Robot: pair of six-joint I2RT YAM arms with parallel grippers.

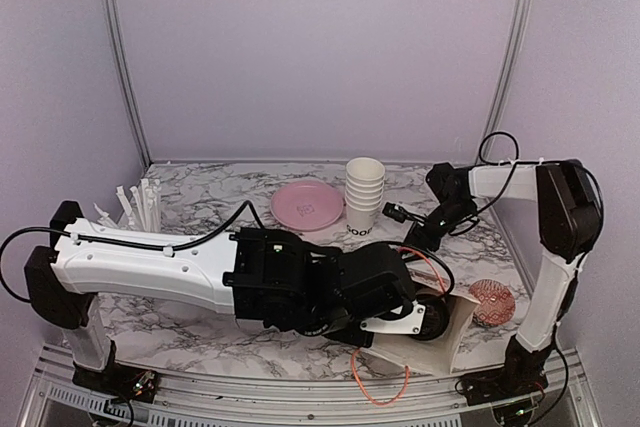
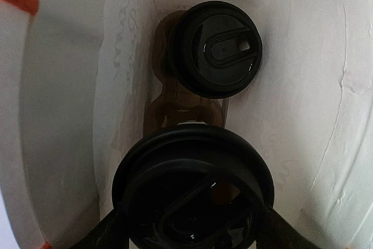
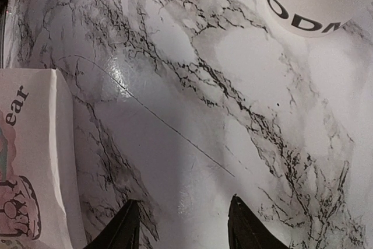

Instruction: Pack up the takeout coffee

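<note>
Inside the white paper bag (image 2: 326, 103) a takeout coffee cup with a black lid (image 2: 214, 49) stands in a brown cardboard carrier (image 2: 169, 106). Closer to the camera is a second black-lidded coffee cup (image 2: 192, 185). My left gripper (image 2: 192, 234) is shut on it, a finger pressed against each side just below the lid. From above, the left gripper (image 1: 420, 317) reaches into the bag (image 1: 440, 347) at the front right. My right gripper (image 3: 183, 225) hangs open over bare marble, with nothing between its fingers. It sits (image 1: 400, 217) beside the cup stack.
A stack of white lettered cups (image 1: 365, 192) and a pink plate (image 1: 307, 205) stand at the back centre, and a cup of wrapped straws (image 1: 140, 207) at the back left. A pink patterned round thing (image 1: 492, 302) lies right of the bag. The bag's handle (image 1: 380, 384) hangs over the front edge.
</note>
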